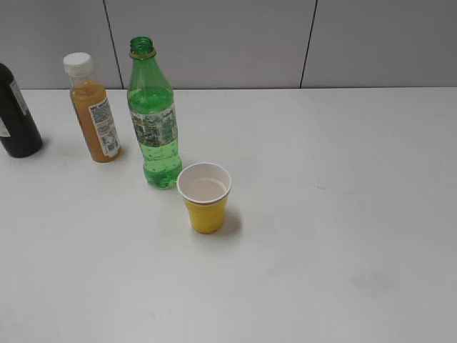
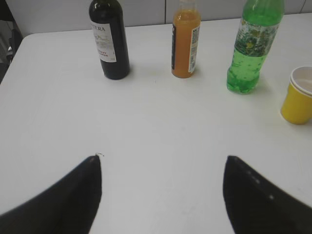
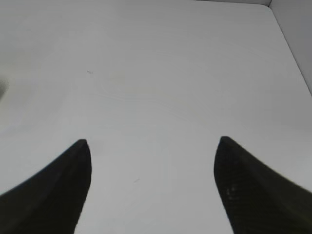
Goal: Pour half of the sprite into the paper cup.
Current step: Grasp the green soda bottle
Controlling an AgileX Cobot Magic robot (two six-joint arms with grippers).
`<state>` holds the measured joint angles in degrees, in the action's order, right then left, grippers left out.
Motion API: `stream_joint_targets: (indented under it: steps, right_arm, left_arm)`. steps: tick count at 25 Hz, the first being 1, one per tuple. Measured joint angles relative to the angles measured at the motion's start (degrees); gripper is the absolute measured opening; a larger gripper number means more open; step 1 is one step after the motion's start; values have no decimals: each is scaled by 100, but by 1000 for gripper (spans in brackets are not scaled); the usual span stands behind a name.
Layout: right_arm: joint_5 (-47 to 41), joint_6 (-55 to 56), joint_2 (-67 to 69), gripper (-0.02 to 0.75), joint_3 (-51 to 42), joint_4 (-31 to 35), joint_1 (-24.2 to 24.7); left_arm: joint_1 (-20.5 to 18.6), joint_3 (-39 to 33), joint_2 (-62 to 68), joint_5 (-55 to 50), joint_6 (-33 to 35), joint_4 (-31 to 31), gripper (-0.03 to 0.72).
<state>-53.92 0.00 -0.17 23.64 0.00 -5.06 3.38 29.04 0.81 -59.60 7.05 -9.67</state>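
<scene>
1. Left gripper (image 2: 163, 168): spread wide and empty, both dark fingers (image 2: 73, 195) low in the left wrist view over bare white table (image 2: 156, 126); out of sight in the exterior view.
2. Ahead of the left gripper and a little to its left: dark bottle (image 2: 109, 41), upright, white label facing it, well apart from the fingertips.
3. Straight ahead, just right of the dark bottle: orange juice bottle (image 2: 185, 44), upright, white cap on in the exterior view.
4. Ahead and to the right of the left gripper: the sprite (image 2: 251, 48), upright and capless, green, labelled around the middle, clear liquid reaching above the label; untouched, well apart from both fingers.
5. Further right, at the edge of the left wrist view and slightly nearer than the sprite: the paper cup (image 2: 297, 100), upright, yellow outside, white inside; just beside the sprite's base in the exterior view, whether touching cannot be told.
6. Right gripper (image 3: 153, 165): likewise released and holding nothing, fingers (image 3: 253, 190) parted over bare table, with no bottle or cup ahead in its own view.
</scene>
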Motion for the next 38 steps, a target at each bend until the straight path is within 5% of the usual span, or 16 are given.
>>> stream_joint_targets:
  steps: [38]
  right_arm:
    - [-6,0,0,584,0,0,0]
  left_arm:
    - [0,0,0,0,0,0,589]
